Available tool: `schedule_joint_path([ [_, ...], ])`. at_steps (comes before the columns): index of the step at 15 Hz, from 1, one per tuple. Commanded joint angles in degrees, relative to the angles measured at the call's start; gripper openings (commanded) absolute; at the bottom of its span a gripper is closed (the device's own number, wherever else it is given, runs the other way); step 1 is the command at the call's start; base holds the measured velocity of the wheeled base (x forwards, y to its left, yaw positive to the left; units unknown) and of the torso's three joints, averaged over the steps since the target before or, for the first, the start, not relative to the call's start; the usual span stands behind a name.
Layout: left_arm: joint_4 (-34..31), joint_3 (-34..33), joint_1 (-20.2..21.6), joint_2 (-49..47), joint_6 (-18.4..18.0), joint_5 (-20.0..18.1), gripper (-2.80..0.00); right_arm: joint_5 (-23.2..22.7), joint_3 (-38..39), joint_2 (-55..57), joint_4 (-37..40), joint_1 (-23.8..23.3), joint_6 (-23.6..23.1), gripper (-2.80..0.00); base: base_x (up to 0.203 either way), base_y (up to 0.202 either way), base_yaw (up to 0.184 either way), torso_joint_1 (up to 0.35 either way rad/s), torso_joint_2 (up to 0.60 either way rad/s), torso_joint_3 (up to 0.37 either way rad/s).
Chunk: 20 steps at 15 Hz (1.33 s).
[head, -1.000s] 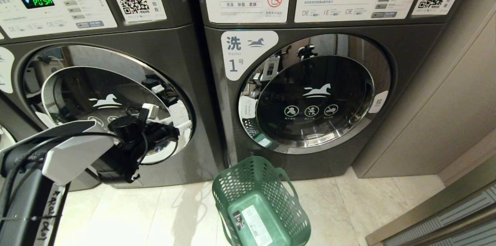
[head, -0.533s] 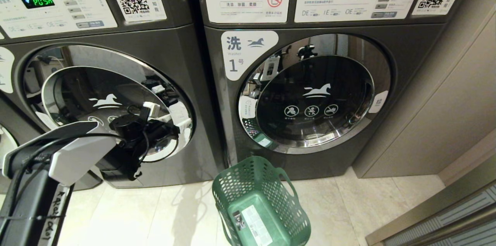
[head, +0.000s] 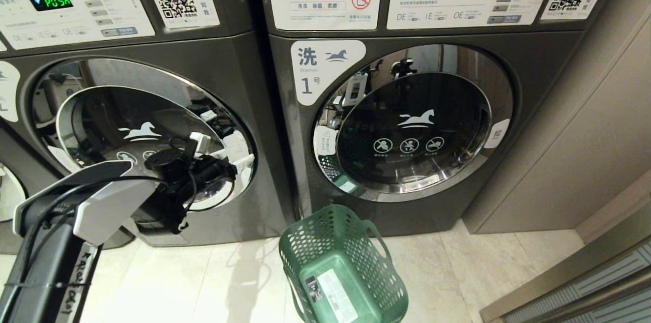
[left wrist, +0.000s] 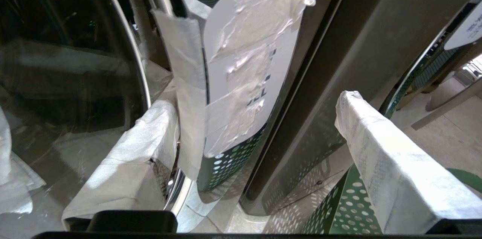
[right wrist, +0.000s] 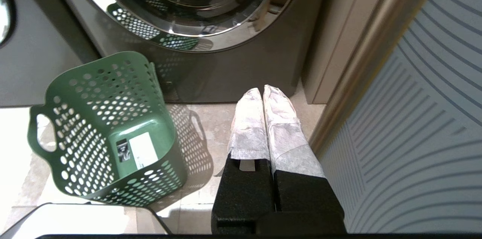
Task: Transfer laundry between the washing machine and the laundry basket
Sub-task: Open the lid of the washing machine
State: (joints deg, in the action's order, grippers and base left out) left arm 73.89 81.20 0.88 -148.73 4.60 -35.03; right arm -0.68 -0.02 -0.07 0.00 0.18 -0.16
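Two front-loading washing machines stand side by side, both doors closed. The left claw [head: 239,157] is raised against the right edge of the left machine's door [head: 142,129], its wrapped fingers [left wrist: 391,171] spread wide apart and holding nothing. The right claw [right wrist: 263,118] hangs low over the floor near the right-hand wall, fingers pressed together, empty. The green laundry basket [head: 341,262] sits on the floor before the right machine [head: 412,129], with no laundry in it.

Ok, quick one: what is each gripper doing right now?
Left gripper: open, holding nothing, at the left washer door's edge.
Right gripper: shut, empty, parked above the floor.
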Motion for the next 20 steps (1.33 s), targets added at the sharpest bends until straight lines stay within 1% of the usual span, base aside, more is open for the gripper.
schedule_joint_path([
  [1, 0.5, 0.0, 0.0, -0.2, 0.1, -0.4, 0.00, 0.0, 0.0, 0.1, 0.0, 0.0, 0.0, -2.80, 0.000, 0.000, 0.000, 0.000, 0.00, 0.000],
  [3, 0.9, -0.6, 0.3, 0.3, -0.1, -0.3, 0.00, 0.0, -0.1, 0.1, 0.0, 0.0, 0.0, -2.80, 0.000, 0.000, 0.000, 0.000, 0.00, 0.000],
  [5, 1.8, -2.8, 0.8, 1.4, -0.4, -0.1, 0.00, 0.0, 0.0, 0.1, 0.0, 0.0, 0.0, -2.80, 0.000, 0.000, 0.000, 0.000, 0.00, 0.000],
  [8, 5.2, -9.9, 2.8, 4.2, -0.1, -0.8, 0.00, 0.0, 0.0, 0.1, 0.0, 0.0, 0.0, -2.80, 0.000, 0.000, 0.000, 0.000, 0.00, 0.000],
  [11, 10.3, -17.8, 5.0, 5.9, 0.2, -3.5, 0.00, 0.0, 0.0, 0.1, 0.0, 0.0, 0.0, -2.80, 0.000, 0.000, 0.000, 0.000, 0.00, 0.000],
  [13, 12.2, -22.5, 6.8, 7.3, 0.2, -3.9, 0.00, 0.0, 0.0, 0.1, 0.0, 0.0, 0.0, -2.80, 0.000, 0.000, 0.000, 0.000, 0.00, 0.000],
  [14, 12.6, -23.4, 7.5, 7.8, -0.1, -3.7, 0.00, 0.0, 0.0, 0.1, 0.0, 0.0, 0.0, -2.80, 0.000, 0.000, 0.000, 0.000, 0.00, 0.000],
  [15, 12.7, -22.7, 7.5, 7.7, -0.8, -3.3, 0.00, 0.0, 0.0, 0.1, 0.0, 0.0, 0.0, -2.80, 0.000, 0.000, 0.000, 0.000, 0.00, 0.000],
  [17, 12.6, -22.2, 7.4, 7.3, -3.4, -1.9, 0.00, 0.0, 0.0, 0.1, 0.0, 0.0, 0.0, -2.80, 0.000, 0.000, 0.000, 0.000, 0.00, 0.000],
  [20, 12.5, -21.2, 6.1, 6.8, -3.4, -1.9, 0.00, 0.0, 0.0, 0.1, 0.0, 0.1, 0.0, -2.80, 0.000, 0.000, 0.000, 0.000, 0.00, 0.000],
])
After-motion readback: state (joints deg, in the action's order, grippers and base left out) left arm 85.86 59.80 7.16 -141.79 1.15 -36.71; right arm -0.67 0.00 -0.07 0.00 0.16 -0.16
